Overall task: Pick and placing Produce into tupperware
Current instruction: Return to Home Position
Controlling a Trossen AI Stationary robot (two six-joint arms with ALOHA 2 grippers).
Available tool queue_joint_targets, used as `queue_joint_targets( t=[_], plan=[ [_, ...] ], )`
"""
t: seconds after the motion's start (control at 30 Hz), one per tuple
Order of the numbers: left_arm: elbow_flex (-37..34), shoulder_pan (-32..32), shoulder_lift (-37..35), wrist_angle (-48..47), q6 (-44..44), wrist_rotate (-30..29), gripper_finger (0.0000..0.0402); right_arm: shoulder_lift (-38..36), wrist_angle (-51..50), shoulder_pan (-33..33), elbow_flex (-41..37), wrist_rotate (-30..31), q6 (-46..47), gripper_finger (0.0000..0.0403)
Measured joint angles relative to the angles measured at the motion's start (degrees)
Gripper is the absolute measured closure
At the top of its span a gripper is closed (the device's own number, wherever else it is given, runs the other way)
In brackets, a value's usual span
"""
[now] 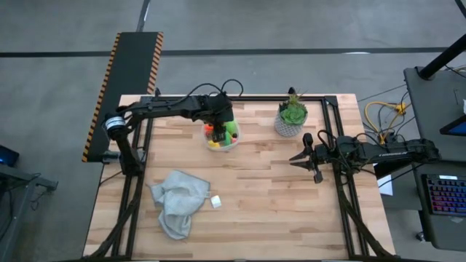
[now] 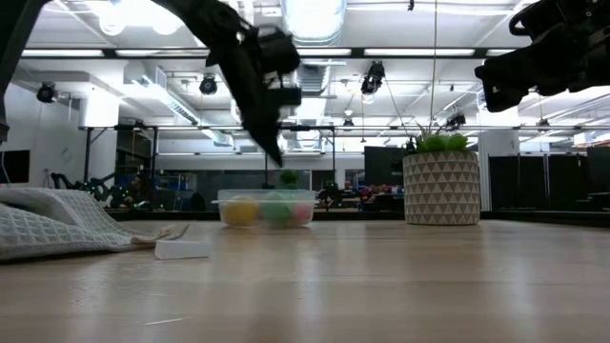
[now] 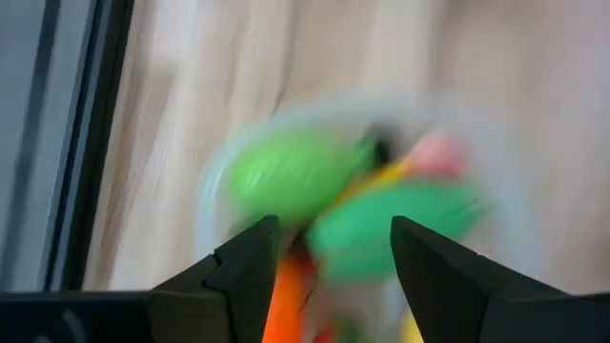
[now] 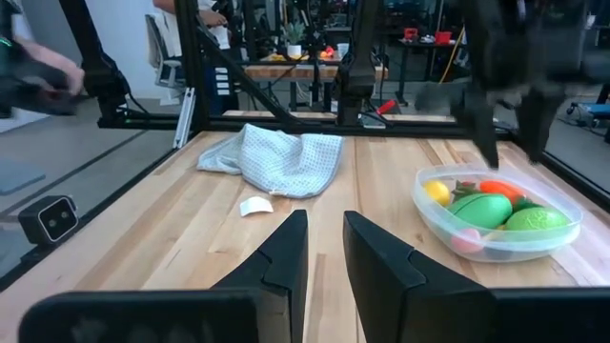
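The tupperware (image 1: 222,137) stands on the table (image 1: 277,218) near the middle of its back edge, just left of the potted plant (image 1: 292,118) in its white patterned pot. The two are apart. Inside the clear container lie the produce pieces: a yellow lemon (image 4: 437,191), an orange carrot (image 4: 500,188), two green pieces (image 4: 481,210) and a small pink one (image 4: 465,238), all packed close together.

The left gripper (image 3: 334,233) hangs above the tupperware with its claw pointing down at the produce. Its fingers are spread, with nothing between them, and the low view shows their tips clear of the container's rim. The left arm reaches to it from the table's left edge.

The right gripper (image 4: 324,217) waits above the table's right edge, pointing inward across the wood. Its fingers are parted by a narrow gap and grip nothing.

Towards the front left corner lies a crumpled grey-white cloth (image 1: 178,204), and a small white cube (image 1: 215,202) sits just beside its right edge
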Motion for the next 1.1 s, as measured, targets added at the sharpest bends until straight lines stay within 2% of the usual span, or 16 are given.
queue_joint_targets(
  t=[0.23,0.4,0.5,0.63,0.7,0.83,1.1],
  plan=[
    [-1.67,-3.95,-10.61,22.34,-1.05,16.55,0.0242,-0.03,-0.48,-0.02,0.0,0.0,0.97,0.0339],
    [-9.31,-9.04,-20.95,38.29,-1.25,18.75,0.0276,-0.03,2.24,-0.02,0.58,0.12,0.92,0.0339],
    [-15.44,-13.91,-27.43,44.49,1.01,14.74,0.0304,-0.04,2.46,-0.02,2.12,0.2,0.9,0.0339],
    [-24.84,-21.78,-35.77,48.51,6.4,-1.23,0.0357,0.0,2.21,0.0,3.83,0.23,0.48,0.0339],
    [-29.24,-25.41,-39.79,49.37,7.06,-6.56,0.0387,0.0,2.24,-0.02,4.54,0.27,-0.03,0.0339],
    [-35.31,-30.0,-48.66,47.21,6.35,-7.58,0.0394,0.07,2.21,-0.02,5.49,0.48,-1.23,0.0339],
    [-39.27,-30.53,-67.53,32.77,-1.4,-6.74,0.0401,0.07,2.16,-0.02,6.38,0.5,-1.66,0.0339]
  ],
)
